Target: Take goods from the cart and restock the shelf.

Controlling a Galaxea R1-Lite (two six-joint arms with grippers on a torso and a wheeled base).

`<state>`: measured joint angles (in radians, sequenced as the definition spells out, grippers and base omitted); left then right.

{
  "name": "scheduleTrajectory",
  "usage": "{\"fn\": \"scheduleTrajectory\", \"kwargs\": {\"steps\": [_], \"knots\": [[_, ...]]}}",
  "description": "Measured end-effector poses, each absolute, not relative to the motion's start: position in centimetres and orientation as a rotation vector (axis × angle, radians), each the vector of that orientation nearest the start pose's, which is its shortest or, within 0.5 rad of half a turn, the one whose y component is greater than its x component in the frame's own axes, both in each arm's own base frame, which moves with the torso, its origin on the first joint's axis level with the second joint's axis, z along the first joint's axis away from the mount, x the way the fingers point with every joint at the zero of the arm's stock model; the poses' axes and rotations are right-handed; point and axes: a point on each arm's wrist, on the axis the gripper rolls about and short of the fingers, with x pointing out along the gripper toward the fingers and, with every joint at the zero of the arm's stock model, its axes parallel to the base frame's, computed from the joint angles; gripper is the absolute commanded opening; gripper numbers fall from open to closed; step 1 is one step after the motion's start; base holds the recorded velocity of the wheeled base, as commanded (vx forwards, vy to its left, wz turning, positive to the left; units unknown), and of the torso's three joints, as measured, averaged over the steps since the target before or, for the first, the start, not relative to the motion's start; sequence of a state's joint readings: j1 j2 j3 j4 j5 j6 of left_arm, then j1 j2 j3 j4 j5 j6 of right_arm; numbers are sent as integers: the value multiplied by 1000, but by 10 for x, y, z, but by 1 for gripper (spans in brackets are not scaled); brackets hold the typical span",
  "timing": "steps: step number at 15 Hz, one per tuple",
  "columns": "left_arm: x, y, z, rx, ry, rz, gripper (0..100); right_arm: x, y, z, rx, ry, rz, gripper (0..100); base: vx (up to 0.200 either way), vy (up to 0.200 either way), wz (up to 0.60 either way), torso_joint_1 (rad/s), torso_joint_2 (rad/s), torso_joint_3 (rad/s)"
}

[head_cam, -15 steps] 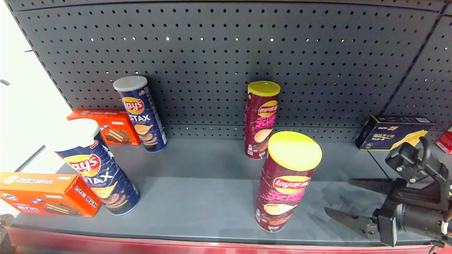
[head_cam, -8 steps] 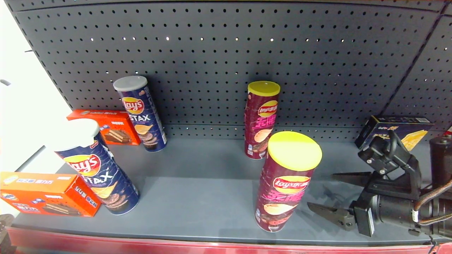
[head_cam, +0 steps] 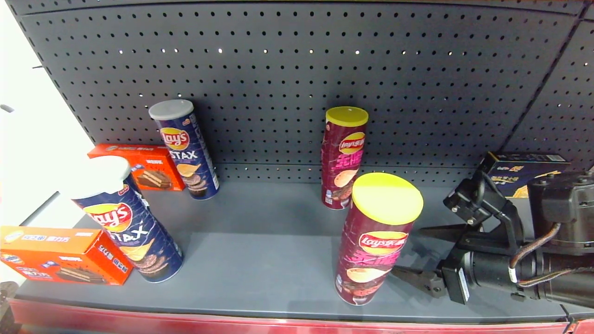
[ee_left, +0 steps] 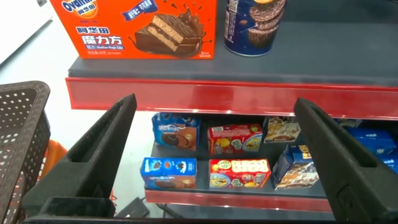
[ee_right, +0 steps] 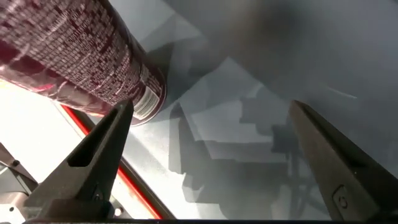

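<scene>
- While the front maroon can [head_cam: 376, 241] stands where it did a second ago, the right pincer [head_cam: 408, 250] has slid across the shelf [head_cam: 269, 246] from the right, and its nearer fingertip now lies just beside the can's foot. I cannot tell whether it touches.
- Its fingers are spread wide with nothing between them. In the right wrist view the can [ee_right: 81, 56] sits outside the gap of the right pincer [ee_right: 211, 106], beyond one finger.
- My reading: this looks like an approach to grip or straighten a can already shelved, not a trip to fetch new stock, so restocking waits on this step.
- Lower and in front of the shelf's red edge, the left pincer [ee_left: 214, 106] hangs wide and empty.
- Beside it is the cart [ee_left: 18, 137], a dark mesh basket; its inside is hidden, so what goods remain in it cannot be told.
- Along the shelf front stand the front orange box [head_cam: 60, 255], closed, and the front blue can [head_cam: 125, 222], upright under a white lid.
- Farther back, near the pegboard [head_cam: 297, 69], stand the rear orange box [head_cam: 148, 164], the rear blue can [head_cam: 183, 148] with a grey lid, and the rear maroon can [head_cam: 343, 157] with a yellow lid.
- At the far right a dark box [head_cam: 519, 174] lies shut, partly behind the right arm.
- Every can is lidded and every box closed, so their contents are unseen.
</scene>
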<state>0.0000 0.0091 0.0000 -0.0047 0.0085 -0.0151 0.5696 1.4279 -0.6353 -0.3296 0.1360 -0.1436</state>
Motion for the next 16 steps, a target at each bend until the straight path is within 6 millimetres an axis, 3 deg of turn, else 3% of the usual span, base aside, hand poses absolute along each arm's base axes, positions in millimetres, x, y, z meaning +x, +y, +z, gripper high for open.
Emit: {"fn": "scheduleTrajectory", "kwargs": {"steps": [16], "knots": [[-22,0,76,-16,4,8,100,192,131,178,-243,419,740,100,0,0,0,0,0,0]]}}
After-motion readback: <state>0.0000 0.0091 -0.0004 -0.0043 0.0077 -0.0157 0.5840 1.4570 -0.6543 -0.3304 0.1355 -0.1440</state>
